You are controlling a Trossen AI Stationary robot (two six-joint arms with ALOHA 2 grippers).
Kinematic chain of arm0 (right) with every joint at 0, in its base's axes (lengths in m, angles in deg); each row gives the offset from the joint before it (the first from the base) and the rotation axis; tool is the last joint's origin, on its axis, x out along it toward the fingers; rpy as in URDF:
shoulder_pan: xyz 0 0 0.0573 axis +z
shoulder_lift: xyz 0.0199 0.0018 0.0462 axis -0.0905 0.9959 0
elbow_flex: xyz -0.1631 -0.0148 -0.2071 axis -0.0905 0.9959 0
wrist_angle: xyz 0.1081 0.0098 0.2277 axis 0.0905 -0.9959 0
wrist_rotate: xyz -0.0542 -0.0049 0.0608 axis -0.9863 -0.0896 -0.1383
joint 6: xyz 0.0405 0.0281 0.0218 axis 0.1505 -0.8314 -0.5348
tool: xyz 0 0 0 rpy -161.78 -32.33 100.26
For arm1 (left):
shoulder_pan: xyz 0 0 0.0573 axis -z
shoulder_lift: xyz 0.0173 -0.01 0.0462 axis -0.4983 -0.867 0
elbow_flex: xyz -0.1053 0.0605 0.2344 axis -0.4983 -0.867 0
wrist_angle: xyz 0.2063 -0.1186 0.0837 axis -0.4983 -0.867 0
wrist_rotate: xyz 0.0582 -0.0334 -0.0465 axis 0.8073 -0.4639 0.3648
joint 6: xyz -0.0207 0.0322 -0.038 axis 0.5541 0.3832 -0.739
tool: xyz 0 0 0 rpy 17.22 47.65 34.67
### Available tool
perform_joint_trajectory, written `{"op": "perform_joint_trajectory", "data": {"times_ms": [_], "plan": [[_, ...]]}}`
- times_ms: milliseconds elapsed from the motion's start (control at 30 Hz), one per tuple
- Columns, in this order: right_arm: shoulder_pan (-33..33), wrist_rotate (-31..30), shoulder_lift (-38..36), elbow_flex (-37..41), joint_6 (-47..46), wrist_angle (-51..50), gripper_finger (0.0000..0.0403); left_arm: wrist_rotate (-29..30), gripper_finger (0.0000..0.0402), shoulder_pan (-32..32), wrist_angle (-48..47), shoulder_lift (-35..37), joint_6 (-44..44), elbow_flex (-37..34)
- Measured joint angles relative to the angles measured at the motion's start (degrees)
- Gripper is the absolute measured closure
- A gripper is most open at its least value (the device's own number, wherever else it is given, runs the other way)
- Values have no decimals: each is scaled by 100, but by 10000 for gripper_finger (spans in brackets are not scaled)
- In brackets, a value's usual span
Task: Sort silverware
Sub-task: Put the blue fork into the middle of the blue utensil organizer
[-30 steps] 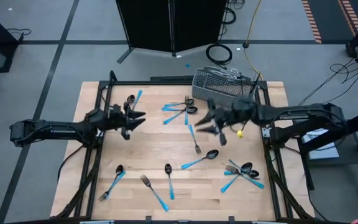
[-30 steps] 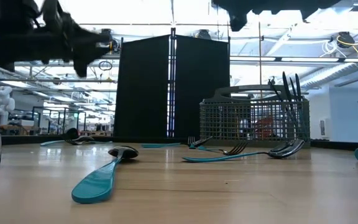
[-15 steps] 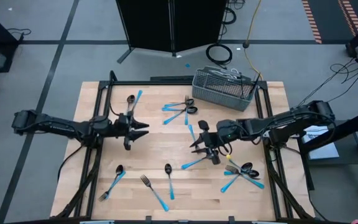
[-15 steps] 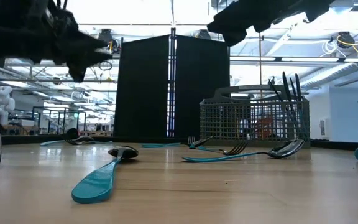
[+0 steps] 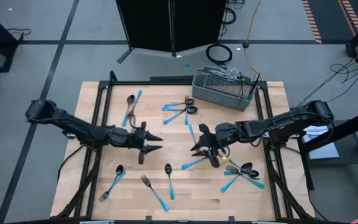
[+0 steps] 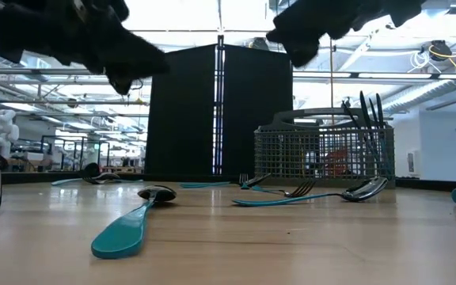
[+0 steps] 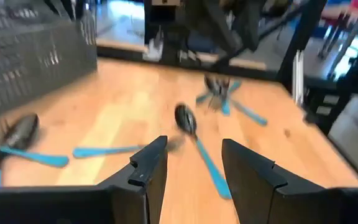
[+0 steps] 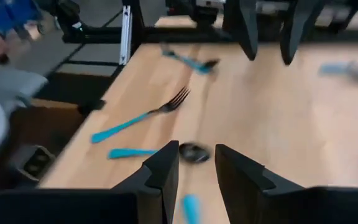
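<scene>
Forks and spoons with dark heads and light-blue handles lie flat across the wooden table. My left gripper is open and hovers left of centre. In the left wrist view its fingers point at a spoon. My right gripper is open and hovers just right of centre, above that same spoon. The right wrist view shows its fingers over another spoon's head, with a fork beyond. Both arms hang high in the low view.
The grey wire-mesh basket stands at the far right and holds some cutlery. Clusters lie at the far centre and near right. Single pieces lie along the near edge, and two together at the far left.
My left gripper has moved toward the table's right and near edge, closing on the centre. My right gripper swung from near the basket toward the near edge and down over the middle spoon, then nearly held still. No cutlery has moved.
</scene>
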Motion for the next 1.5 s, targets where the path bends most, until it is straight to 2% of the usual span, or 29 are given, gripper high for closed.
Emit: {"op": "perform_joint_trajectory", "data": {"times_ms": [100, 233, 400, 533, 667, 933, 1100, 1200, 1333, 1500], "plan": [[156, -25, 43, 0, -883, -175, 305, 4, 253, 169, 99, -478, 9, 211], [493, -15, 9, -2, -1984, -960, 305, -159, 253, 487, 502, -856, 334, 433], [947, -25, -144, -9, -4020, -2165, 305, -188, 253, 924, 616, -923, 869, 559], [1392, 101, -136, -5, -5955, -3178, 305, -167, 253, 1017, 731, -916, 1074, 561], [1812, 290, -136, -2, -7013, -3966, 305, -98, 253, 951, 709, -914, 1102, 561], [2448, 132, -108, -2, -7457, -4418, 305, -20, 253, 714, 583, -909, 1079, 561], [2641, 108, -108, -2, -7673, -4428, 305, -27, 253, 685, -88, -907, 571, 559], [2786, -220, -82, -2, -7671, -4535, 305, -31, 253, 684, -383, -907, 456, 557], [3032, -576, 44, -4, -7666, -4826, 305, -34, 253, 673, -131, -907, 457, 557], [3208, -605, 156, -4, -7647, -5410, 305, -88, 253, 687, 553, -907, 444, 557]]}}
